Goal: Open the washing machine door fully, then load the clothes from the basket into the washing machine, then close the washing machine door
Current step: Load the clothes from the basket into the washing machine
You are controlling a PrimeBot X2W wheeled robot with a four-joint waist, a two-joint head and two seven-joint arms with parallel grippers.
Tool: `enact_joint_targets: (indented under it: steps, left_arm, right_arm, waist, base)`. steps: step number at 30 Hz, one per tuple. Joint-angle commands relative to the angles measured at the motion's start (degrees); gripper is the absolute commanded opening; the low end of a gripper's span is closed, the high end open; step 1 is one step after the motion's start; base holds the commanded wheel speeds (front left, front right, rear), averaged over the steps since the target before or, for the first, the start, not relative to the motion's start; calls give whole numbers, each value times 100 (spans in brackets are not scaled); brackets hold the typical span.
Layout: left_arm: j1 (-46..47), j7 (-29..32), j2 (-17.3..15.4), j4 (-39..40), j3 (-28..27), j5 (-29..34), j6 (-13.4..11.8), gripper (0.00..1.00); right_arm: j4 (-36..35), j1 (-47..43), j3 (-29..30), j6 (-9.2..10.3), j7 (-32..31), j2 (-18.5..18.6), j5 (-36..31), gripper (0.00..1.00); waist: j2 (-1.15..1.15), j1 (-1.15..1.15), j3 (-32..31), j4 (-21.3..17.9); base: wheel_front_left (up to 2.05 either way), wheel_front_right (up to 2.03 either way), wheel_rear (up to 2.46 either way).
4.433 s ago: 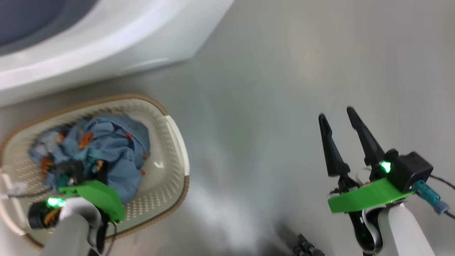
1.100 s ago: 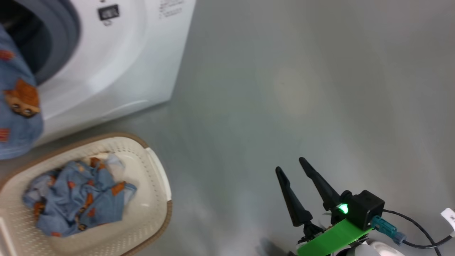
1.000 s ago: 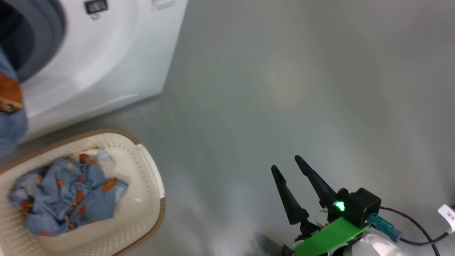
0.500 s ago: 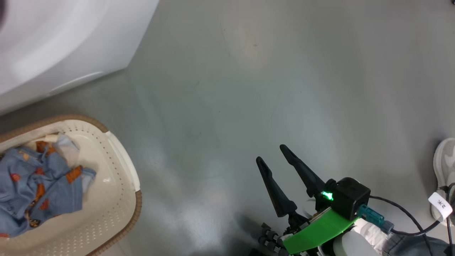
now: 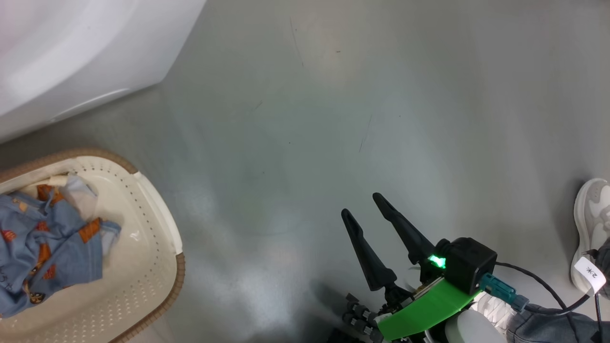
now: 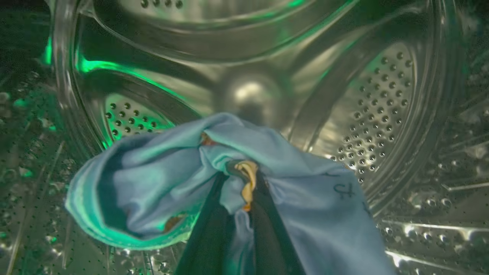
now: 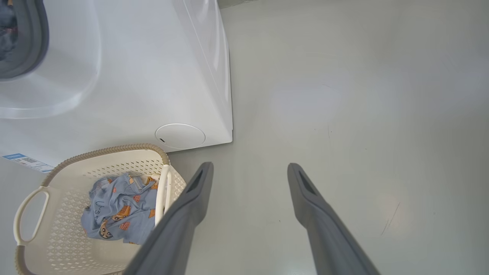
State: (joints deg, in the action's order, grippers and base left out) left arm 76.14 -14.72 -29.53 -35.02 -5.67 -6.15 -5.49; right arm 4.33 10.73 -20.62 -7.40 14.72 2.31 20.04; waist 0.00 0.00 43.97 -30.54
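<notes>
Left tool (image 6: 244, 179) clamps clothes (image 6: 294, 160), draped crosswise, inside washing machine (image 6: 382, 95).

Right of the cream perforated plastic basket (image 5: 143, 267), grey floor (image 5: 310, 119) lies open; white boxy washing machine (image 5: 71, 47) walls off behind it; pale shoe (image 5: 588, 224) far right.
</notes>
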Motion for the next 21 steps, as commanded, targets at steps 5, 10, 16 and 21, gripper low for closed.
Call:
enact_joint_targets:
  steps: [5, 10, 16, 21]
  left_arm:
    - [-71, -28, -245, 142, -93, 124, -52, 0]
    - [-39, -28, -230, -725, 24, 161, -4, 32]
    - [102, -28, -96, -1391, 156, 177, -72, 100]
    - [103, -28, 127, -1648, 273, 199, -196, 100]
  right_arm:
    - [-79, -75, -127, -9, 28, 57, 39, 100]
    - [-35, -72, -131, -9, 28, 57, 42, 100]
    - [26, -76, -115, -9, 28, 57, 6, 100]
    - [95, -78, -148, -9, 28, 57, -43, 100]
  waist:
    - [0, 0, -39, 1]
    - [0, 0, -115, 37]
    - [0, 0, -283, 196]
    - [0, 0, -482, 366]
  base:
    - [0, 0, 0]
    - [0, 0, 0]
    - [0, 0, 0]
    - [0, 0, 0]
